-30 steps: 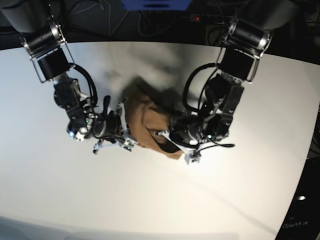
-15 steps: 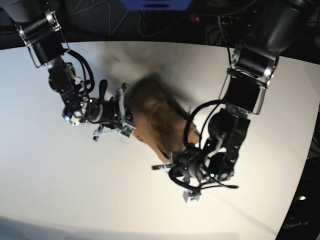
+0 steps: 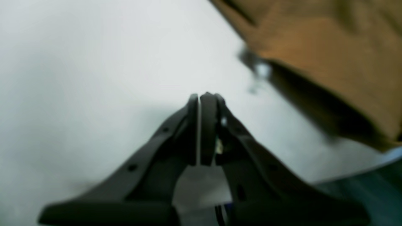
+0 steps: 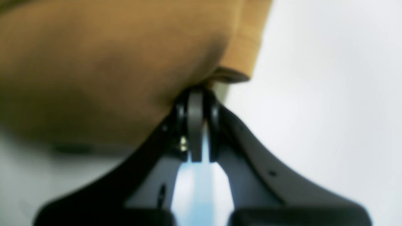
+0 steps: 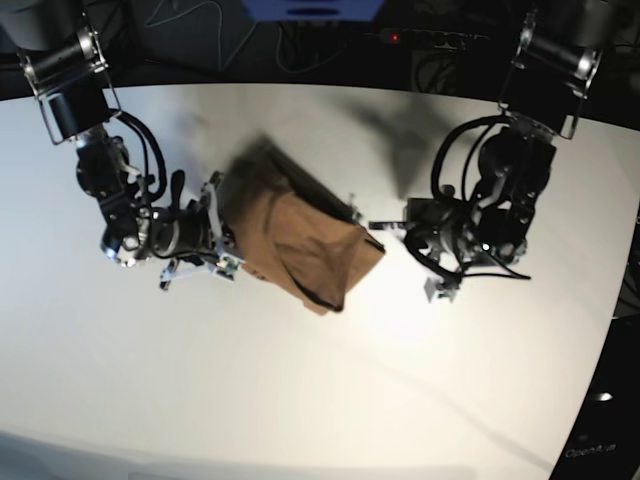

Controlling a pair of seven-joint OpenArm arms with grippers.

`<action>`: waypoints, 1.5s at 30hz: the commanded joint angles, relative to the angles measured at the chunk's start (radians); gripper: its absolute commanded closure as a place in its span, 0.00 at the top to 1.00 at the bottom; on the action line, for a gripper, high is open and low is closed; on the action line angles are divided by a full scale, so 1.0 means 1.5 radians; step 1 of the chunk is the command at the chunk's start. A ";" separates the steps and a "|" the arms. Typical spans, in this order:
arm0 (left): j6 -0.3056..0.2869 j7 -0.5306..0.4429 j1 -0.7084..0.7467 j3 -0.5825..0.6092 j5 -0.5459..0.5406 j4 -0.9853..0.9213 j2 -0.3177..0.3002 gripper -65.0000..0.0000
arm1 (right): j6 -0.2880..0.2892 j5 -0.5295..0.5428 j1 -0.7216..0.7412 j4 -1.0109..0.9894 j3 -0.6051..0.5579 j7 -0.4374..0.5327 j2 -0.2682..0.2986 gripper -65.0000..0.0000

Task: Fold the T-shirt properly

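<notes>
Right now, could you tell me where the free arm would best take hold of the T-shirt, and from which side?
Probably the loose corner of the T-shirt pointing toward the left pincer, approached from that side. The corner juts over bare table, so a fingertip could likely slip under its edge. The right pincer already pinches the opposite edge, so pulling apart should spread the bunched cloth.

The base view looks steeply down on the whole white table [image 5: 300,400] from above. Each wrist view sits close behind its own jaws, low over the table, sharing the T-shirt [image 5: 300,240].
</notes>
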 commanded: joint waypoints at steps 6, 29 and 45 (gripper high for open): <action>-0.003 -0.058 0.012 -0.002 -0.005 0.006 0.010 0.03 | -0.005 -0.025 0.016 0.081 0.026 -0.028 0.059 0.02; -0.004 -0.194 -0.073 0.065 -0.001 -0.226 0.138 0.03 | -0.005 -0.222 -0.052 0.090 0.228 -0.021 0.067 0.02; -0.060 -0.254 -0.147 0.106 -0.002 -0.364 0.167 0.03 | -0.005 -0.220 -0.186 0.090 0.341 0.102 0.050 0.02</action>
